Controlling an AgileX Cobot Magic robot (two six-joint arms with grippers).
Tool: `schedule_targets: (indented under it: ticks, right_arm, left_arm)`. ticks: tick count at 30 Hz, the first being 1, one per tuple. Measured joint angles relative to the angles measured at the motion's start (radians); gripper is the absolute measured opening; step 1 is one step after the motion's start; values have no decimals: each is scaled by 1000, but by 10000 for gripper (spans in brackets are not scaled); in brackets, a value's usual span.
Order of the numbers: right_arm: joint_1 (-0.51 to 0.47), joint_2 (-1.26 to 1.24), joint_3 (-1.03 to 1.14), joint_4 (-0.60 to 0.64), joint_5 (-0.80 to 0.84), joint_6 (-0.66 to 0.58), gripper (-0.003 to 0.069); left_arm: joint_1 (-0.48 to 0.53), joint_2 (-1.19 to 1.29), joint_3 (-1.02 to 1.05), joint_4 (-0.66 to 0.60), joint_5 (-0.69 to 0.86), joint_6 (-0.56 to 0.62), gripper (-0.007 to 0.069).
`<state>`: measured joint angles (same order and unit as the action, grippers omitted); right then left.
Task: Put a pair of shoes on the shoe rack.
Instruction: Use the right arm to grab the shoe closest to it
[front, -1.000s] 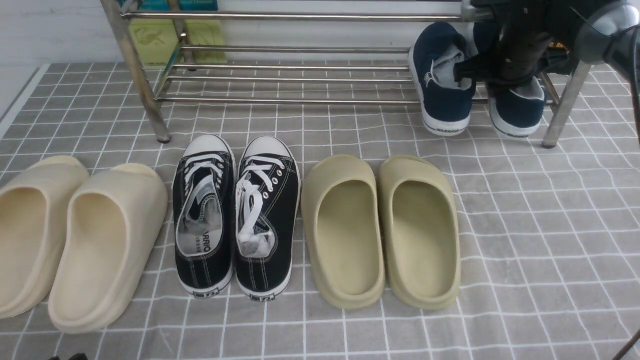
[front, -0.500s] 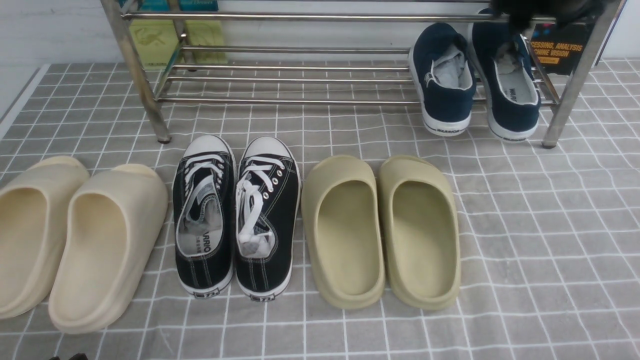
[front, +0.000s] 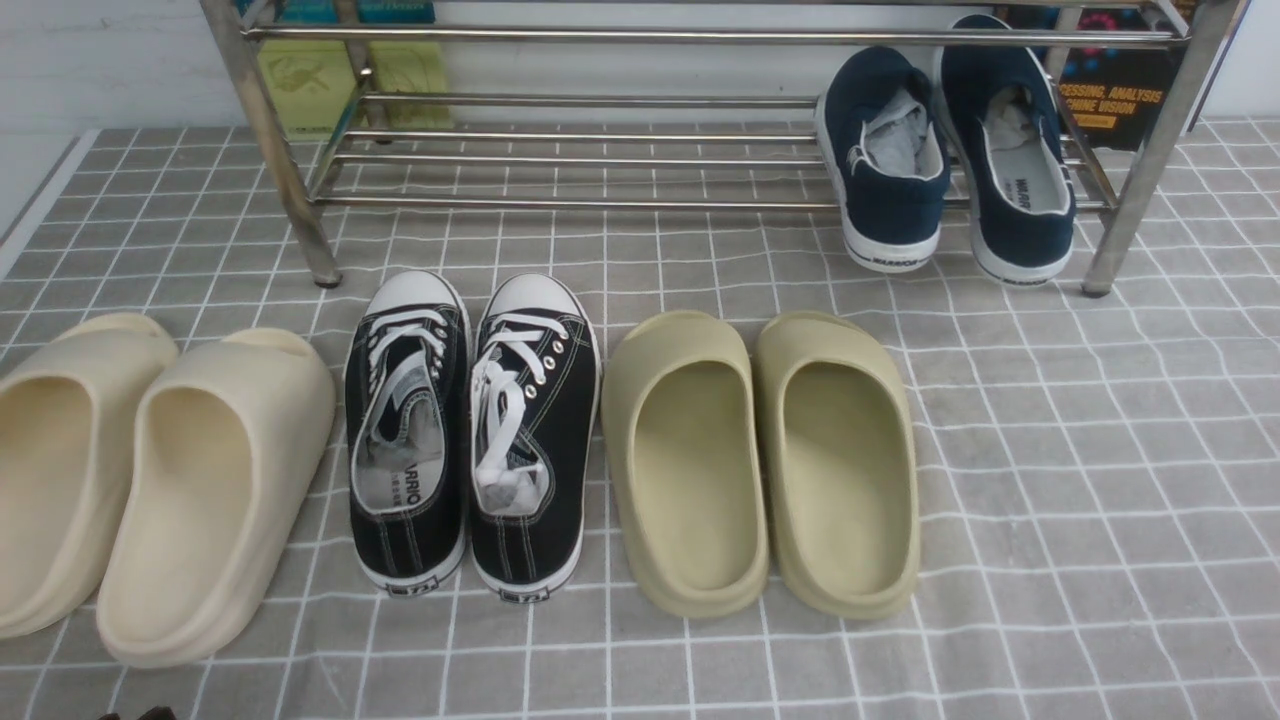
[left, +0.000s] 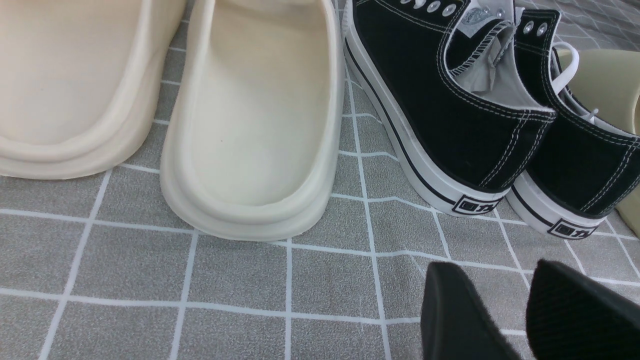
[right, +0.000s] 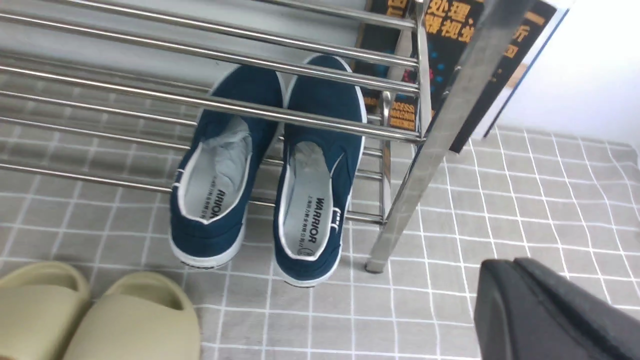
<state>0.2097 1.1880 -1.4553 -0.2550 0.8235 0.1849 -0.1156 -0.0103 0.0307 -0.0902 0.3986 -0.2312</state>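
Shoes racked, grippers clear.
The left gripper (left: 495, 280) hung parted and empty over the surface (left: 240, 280). The right gripper (right: 520, 285) stood apart from the shoes (front: 890, 200), its fingers shut. The shoes sat paired at the rack's (front: 600, 35) 3 o'clock end, toes at 12 so the bars carried them.

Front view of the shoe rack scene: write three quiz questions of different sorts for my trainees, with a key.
1. True or false: the navy slip-ons rest on the shoe rack's lower bars.
2. Which pair lies just left of the olive slides in the front view? A) cream slides B) black lace-up sneakers C) navy slip-ons
3. How many pairs lie on the checked cloth, off the rack?
Key: 1 true; 2 B; 3 three (cream slides, black lace-up sneakers, olive slides).
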Motion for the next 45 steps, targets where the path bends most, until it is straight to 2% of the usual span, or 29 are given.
schedule_targets:
  ticks: [2,3,4,6,9,12,17,22,28,31,38,45]
  right_arm:
    - [0,-136,229,-4,-144,47,-3]
    - [0,-153,246,-5,-155,55,-3]
    - [0,-198,378,-5,-218,82,-3]
    - [0,-219,498,4,-264,114,-3]
    - [0,-132,627,54,-262,136,-3]
    - [0,25,638,110,-244,96,-3]
    - [0,334,487,180,-196,5,-3]
    - [-21,587,247,158,-233,-8,-3]
    - [-77,759,40,140,-206,-8,-3]
    - [-90,815,-98,171,-168,-8,-3]
    - [-91,826,-265,187,-97,8,-1]
    - [-96,839,-285,192,-113,20,3]
  left_arm:
    - [0,0,0,0,0,0,238]
    - [0,0,0,0,0,0,238]
    - [0,0,0,0,0,0,238]
    - [0,0,0,0,0,0,238]
    - [0,0,0,0,0,0,238]
    - [0,0,0,0,0,0,238]
    - [0,0,0,0,0,0,238]
    - [0,0,0,0,0,0,238]
    - [0,0,0,0,0,0,238]
    - [0,0,0,0,0,0,238]
    - [0,0,0,0,0,0,238]
    - [0,0,0,0,0,0,238]
